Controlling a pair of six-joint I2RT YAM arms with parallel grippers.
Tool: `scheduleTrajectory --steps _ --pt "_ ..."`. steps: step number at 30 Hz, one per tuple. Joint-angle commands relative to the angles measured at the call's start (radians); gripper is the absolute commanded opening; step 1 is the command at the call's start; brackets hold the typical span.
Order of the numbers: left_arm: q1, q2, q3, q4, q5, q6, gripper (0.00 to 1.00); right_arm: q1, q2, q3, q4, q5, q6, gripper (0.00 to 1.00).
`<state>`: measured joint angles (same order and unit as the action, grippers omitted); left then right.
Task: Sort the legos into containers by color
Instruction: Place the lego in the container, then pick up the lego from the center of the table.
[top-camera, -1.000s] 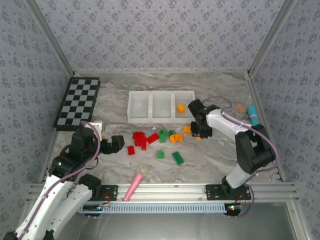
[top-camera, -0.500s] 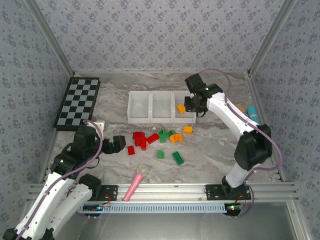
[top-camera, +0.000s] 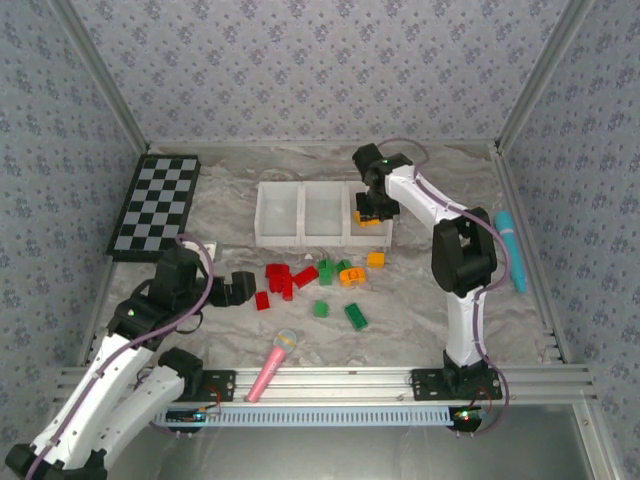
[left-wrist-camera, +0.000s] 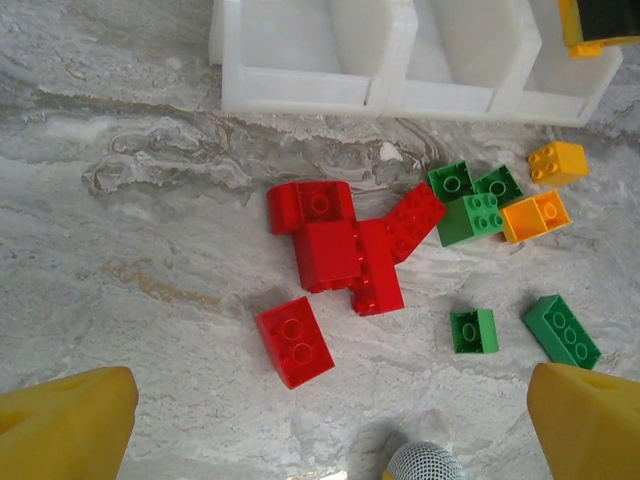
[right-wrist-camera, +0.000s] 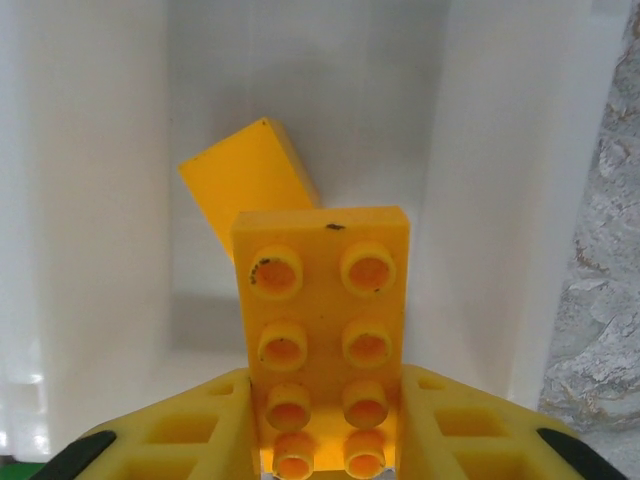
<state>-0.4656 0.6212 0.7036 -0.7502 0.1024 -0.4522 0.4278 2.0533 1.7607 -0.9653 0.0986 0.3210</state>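
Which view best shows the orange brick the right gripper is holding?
Right wrist: the orange brick fills the centre, studs showing, between the fingers. Top external shows just an orange patch under the right gripper; left wrist, a corner sliver.

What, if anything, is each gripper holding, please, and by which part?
The right gripper holds an orange brick by its near end, fingers on its long sides, over a bin. The left gripper is open, empty.

High overview, wrist close-ups; shared containers
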Motion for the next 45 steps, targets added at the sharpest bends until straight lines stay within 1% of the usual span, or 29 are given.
scheduleTrajectory --steps 1,4,9,13,19,23,27,33,36,45 --pt "-0.005 0.016 0.007 0.021 0.021 0.024 1.00 -0.003 0.011 0.034 -0.045 0.024 0.001 0.40" --pt "-0.005 0.039 0.014 0.012 0.020 0.026 1.00 0.005 0.007 0.027 -0.054 0.035 0.004 0.47" --pt "-0.010 0.052 0.015 0.010 0.026 0.026 1.00 0.016 -0.033 0.010 -0.057 0.059 0.023 0.52" --pt "-0.013 0.052 0.014 0.012 0.026 0.026 1.00 0.026 -0.087 -0.022 -0.055 0.067 0.044 0.54" --pt "-0.016 0.051 0.015 0.011 0.027 0.027 1.00 0.038 -0.241 -0.176 0.010 0.038 0.100 0.62" --pt "-0.016 0.051 0.015 0.014 0.027 0.027 1.00 0.034 -0.330 -0.296 0.034 0.005 0.178 0.63" --pt "-0.016 0.051 0.016 0.013 0.027 0.027 1.00 0.034 -0.378 -0.407 0.112 -0.029 0.231 0.63" --pt "-0.016 0.048 0.016 0.012 0.024 0.026 1.00 0.046 -0.353 -0.495 0.168 -0.074 0.280 0.65" --pt "-0.016 0.050 0.016 0.009 0.019 0.021 1.00 0.059 -0.322 -0.503 0.187 -0.081 0.286 0.68" --pt "-0.018 0.051 0.017 0.006 0.019 0.021 1.00 0.063 -0.237 -0.496 0.221 -0.085 0.294 0.69"
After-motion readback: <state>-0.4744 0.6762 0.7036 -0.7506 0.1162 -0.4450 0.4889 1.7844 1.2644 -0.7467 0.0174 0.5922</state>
